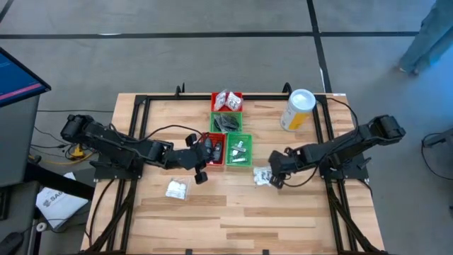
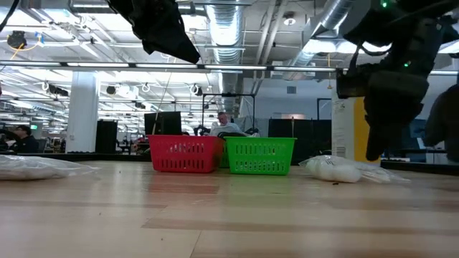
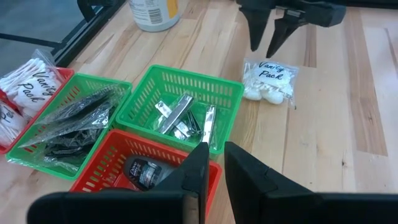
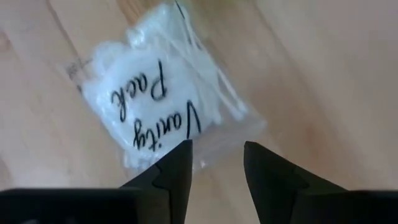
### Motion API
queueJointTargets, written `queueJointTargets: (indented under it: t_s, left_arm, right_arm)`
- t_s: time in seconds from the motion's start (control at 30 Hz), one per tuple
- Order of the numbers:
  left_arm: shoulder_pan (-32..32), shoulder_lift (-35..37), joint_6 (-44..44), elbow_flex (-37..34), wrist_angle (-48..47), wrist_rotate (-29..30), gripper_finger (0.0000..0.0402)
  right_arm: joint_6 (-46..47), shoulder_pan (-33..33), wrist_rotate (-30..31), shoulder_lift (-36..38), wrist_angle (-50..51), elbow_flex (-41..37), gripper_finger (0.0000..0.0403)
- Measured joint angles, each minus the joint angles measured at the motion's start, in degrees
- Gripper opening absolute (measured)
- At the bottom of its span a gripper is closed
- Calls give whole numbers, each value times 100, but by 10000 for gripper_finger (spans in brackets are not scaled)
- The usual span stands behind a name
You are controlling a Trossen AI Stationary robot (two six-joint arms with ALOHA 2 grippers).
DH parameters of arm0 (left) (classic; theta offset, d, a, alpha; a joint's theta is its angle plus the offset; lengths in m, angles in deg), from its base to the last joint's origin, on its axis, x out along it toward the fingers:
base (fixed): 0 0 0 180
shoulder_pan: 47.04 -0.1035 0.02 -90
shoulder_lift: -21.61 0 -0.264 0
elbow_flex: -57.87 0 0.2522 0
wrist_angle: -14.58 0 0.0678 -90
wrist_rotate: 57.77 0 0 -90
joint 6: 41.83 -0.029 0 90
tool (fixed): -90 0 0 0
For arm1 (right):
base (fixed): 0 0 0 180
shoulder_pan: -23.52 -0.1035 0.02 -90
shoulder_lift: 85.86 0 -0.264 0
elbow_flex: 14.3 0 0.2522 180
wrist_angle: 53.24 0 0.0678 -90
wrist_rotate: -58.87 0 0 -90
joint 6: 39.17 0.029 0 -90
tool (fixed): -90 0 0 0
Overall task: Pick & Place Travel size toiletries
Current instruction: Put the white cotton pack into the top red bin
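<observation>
A white crinkly sachet marked "Vanity Pack" lies flat on the table right of the trays. My right gripper hangs open just above its edge, touching nothing. A second sachet lies on the table's near left part. My left gripper hovers over the near red tray, its fingers a narrow gap apart and empty. That tray holds a small dark bottle. Flat silvery metal items lie in the green tray beside it.
Farther back stand a green tray with dark items in clear wrap and a red tray of white sachets. The yellow canister with a white lid stands at the far right. A black frame borders the table; bare wood lies toward the near edge.
</observation>
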Motion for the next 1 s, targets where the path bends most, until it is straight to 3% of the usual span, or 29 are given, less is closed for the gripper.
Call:
queueJointTargets:
  t_s: [0.2,0.5,1.0]
  left_arm:
    - [0,0,0,0,0,0,44]
    - [0,0,0,0,0,0,44]
    - [-2,0,-133,0,41,0,44]
  right_arm:
    - [887,15,-316,-17,-519,-339,119]
    - [1658,-227,-306,-15,-1135,-749,101]
    - [2190,-411,-61,-1,-3631,-1802,97]
